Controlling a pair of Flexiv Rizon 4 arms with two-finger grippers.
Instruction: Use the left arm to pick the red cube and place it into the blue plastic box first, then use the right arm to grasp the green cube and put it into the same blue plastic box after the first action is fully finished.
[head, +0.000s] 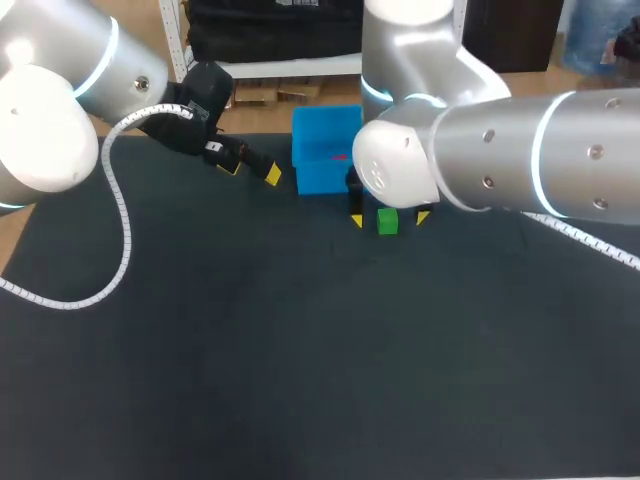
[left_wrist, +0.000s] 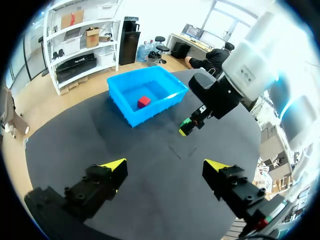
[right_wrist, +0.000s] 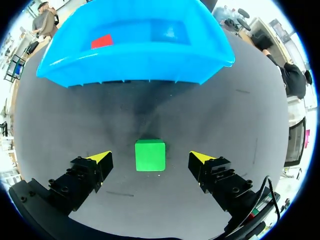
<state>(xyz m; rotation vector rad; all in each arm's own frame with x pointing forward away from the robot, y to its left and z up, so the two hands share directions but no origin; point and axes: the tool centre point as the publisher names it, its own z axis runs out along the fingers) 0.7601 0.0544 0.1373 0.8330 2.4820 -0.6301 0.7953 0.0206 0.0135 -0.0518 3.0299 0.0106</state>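
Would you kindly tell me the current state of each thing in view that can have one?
red cube: lying inside the blue plastic box.
blue plastic box: upright on the table, open-topped, holding only the red cube.
green cube: on the table, outside the box, not gripped.
left tool: open, empty.
right tool: open, one finger on each side of the green cube, neither touching it.

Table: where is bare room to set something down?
The near half of the table, right of the left arm's cable, is bare. Crowded at the blue plastic box: the left gripper hangs beside it, the right gripper straddles the green cube.
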